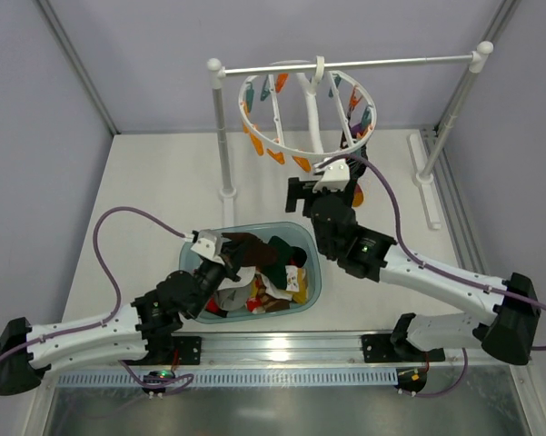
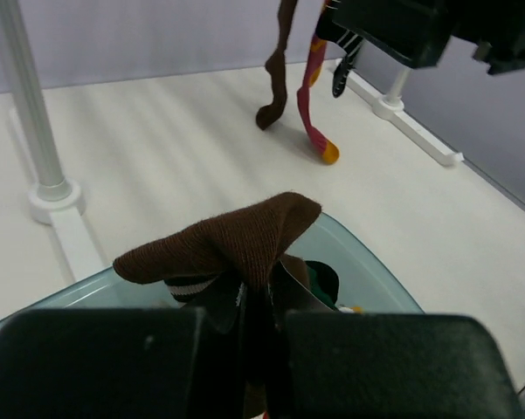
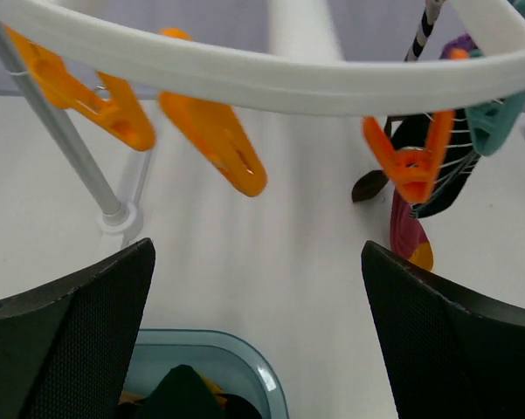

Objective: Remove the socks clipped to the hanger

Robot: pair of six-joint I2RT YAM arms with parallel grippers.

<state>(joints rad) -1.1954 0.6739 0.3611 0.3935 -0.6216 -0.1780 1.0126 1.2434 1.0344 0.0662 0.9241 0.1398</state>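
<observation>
Brown sock [image 2: 236,240] is pinched in the closed left gripper [image 2: 255,301] above the teal bin [image 2: 367,271]. Three more socks [image 2: 313,96] are clipped to the white hanger [image 3: 271,78], beneath which the right gripper [image 3: 260,297] is held wide open and empty over the bench [image 2: 175,148].

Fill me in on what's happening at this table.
The left gripper, jaws shut, holds a dark brown sock over the teal bin. The right gripper, jaws open, sits just under the hanger rim near its orange clips. A second brown sock, a purple-red striped sock and a black striped sock hang there, not yet unclipped.
</observation>
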